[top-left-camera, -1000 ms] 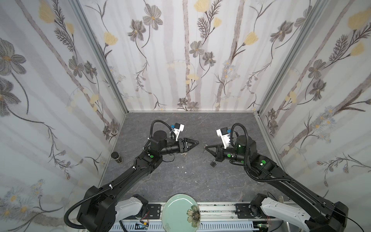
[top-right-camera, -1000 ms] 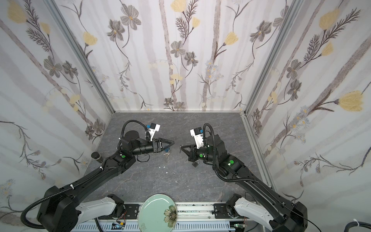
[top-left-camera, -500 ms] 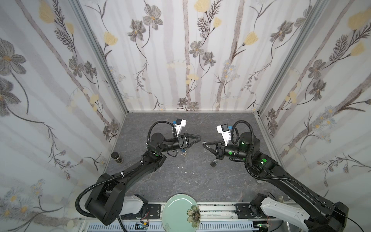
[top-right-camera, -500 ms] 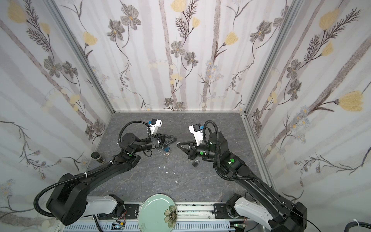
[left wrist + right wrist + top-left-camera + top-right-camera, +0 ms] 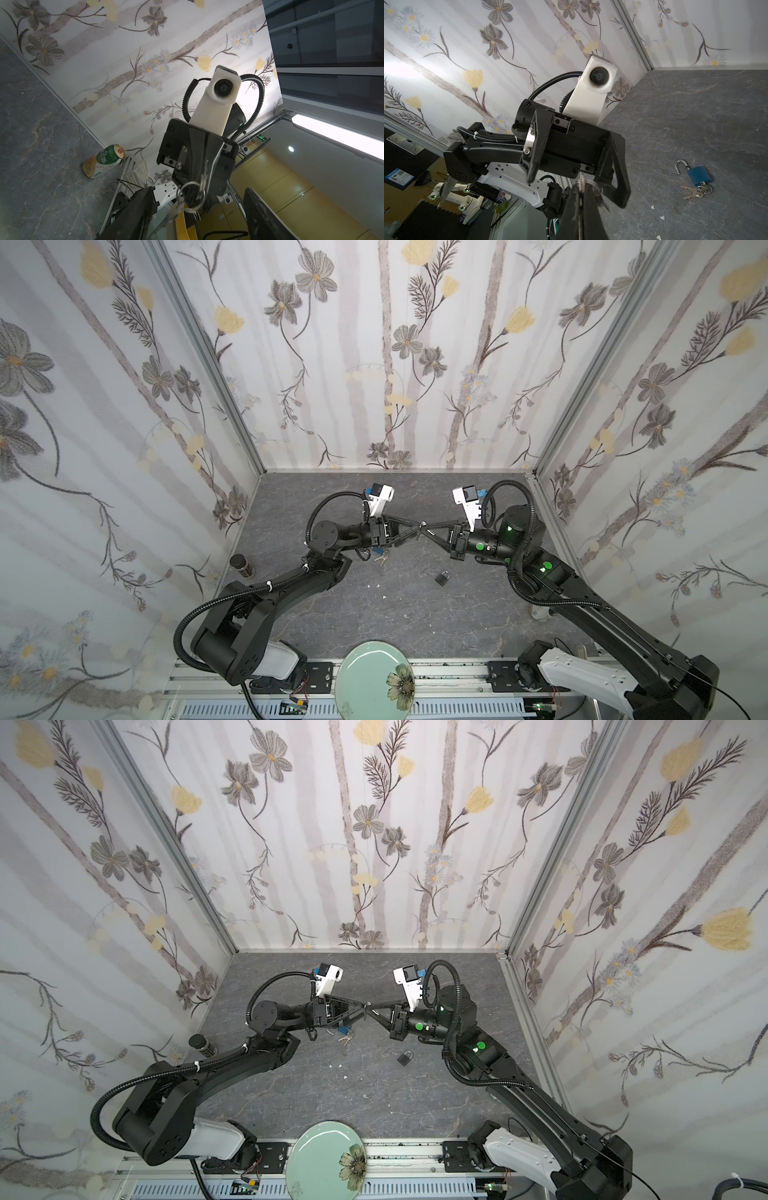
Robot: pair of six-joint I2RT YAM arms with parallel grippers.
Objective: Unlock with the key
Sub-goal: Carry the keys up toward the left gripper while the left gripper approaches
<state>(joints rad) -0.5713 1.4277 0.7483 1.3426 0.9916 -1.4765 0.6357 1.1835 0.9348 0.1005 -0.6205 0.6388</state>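
Note:
My right gripper (image 5: 581, 193) is shut on a silver key (image 5: 580, 185), raised above the table's middle. The key's ring (image 5: 192, 196) hangs off the gripper's tip with more keys on it. Facing it, my left gripper (image 5: 197, 218) is open, one finger (image 5: 135, 212) on each side of the ring. In both top views the two grippers meet tip to tip, left gripper (image 5: 419, 528) against right gripper (image 5: 425, 529). A small dark padlock (image 5: 443, 577) lies on the grey table below them, shackle closed. A blue padlock (image 5: 699, 175) with its shackle open lies beside its own bunch of keys (image 5: 695, 192).
A green and cream can (image 5: 104, 161) lies by the right wall. A small dark jar (image 5: 242, 565) stands by the left wall. A pale green plate (image 5: 374, 676) sits at the front rail. White spatulas (image 5: 137, 172) lean near the can. Flowered walls close three sides.
Both grippers have risen and come together over the middle. The left jaws widened, then narrowed a little, and now stand around the ring. The right gripper stays shut on the key.

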